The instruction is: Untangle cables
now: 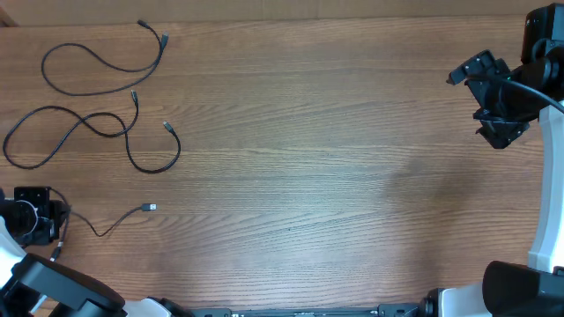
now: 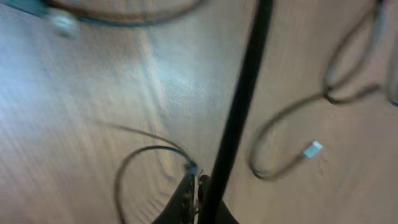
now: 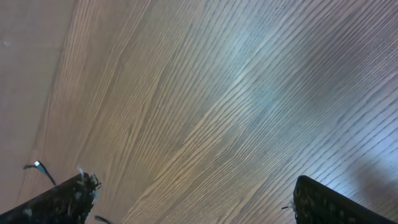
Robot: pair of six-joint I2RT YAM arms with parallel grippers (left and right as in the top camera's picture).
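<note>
Three thin black cables lie at the table's left. One cable [image 1: 101, 62] forms a loop at the far left corner. A second cable [image 1: 84, 123] snakes in an S below it. The third, short cable [image 1: 110, 224] runs from its plug [image 1: 150, 207] toward my left gripper [image 1: 40, 220], which is at the near left edge. In the left wrist view that gripper [image 2: 194, 186] is shut, with a thin cable [image 2: 134, 155] looping out from its tips. My right gripper [image 1: 500, 130] hovers at the far right, away from the cables. Its fingers [image 3: 62, 199] stand wide open over bare wood.
A thick black arm wire [image 2: 242, 106] crosses the left wrist view from top to bottom, just right of the jaws. A white plug [image 2: 313, 149] on a curled cable lies right of it. The wooden table [image 1: 335, 176] spans the view.
</note>
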